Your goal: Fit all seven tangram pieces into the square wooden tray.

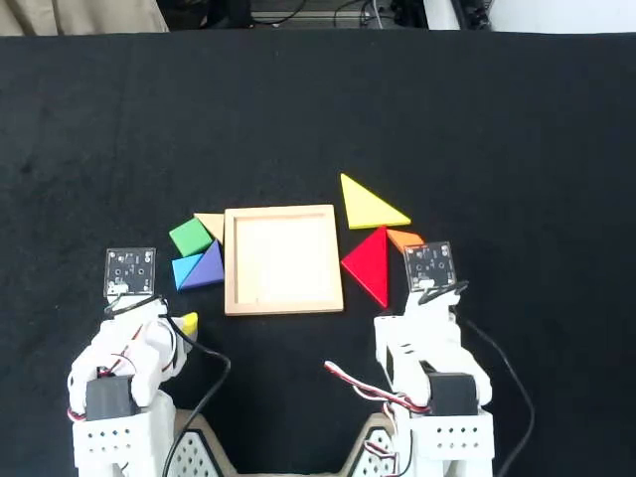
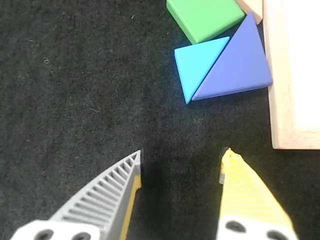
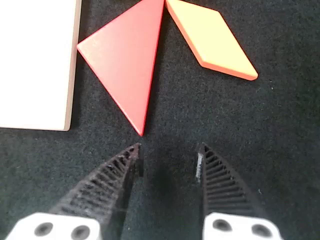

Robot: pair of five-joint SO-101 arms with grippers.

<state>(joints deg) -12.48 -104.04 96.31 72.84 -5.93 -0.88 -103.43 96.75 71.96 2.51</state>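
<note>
The square wooden tray (image 1: 283,298) lies in the middle of the black table with nothing in it. On its left lie a green square (image 1: 191,237), a tan triangle (image 1: 212,224), a light blue triangle (image 1: 184,269) and a dark blue triangle (image 1: 208,266). On its right lie a yellow triangle (image 1: 368,204), a red triangle (image 1: 370,263) and an orange parallelogram (image 1: 402,238). My left gripper (image 2: 181,157) is open just short of the blue triangles (image 2: 205,65), with bare cloth between its tips. My right gripper (image 3: 167,150) is open, close to the red triangle's (image 3: 127,60) near corner.
Both arm bases stand at the table's near edge, with cables (image 1: 358,383) trailing between them. The tray's edge (image 2: 290,100) runs beside the dark blue triangle. Black cloth stretches bare behind the pieces toward the far edge.
</note>
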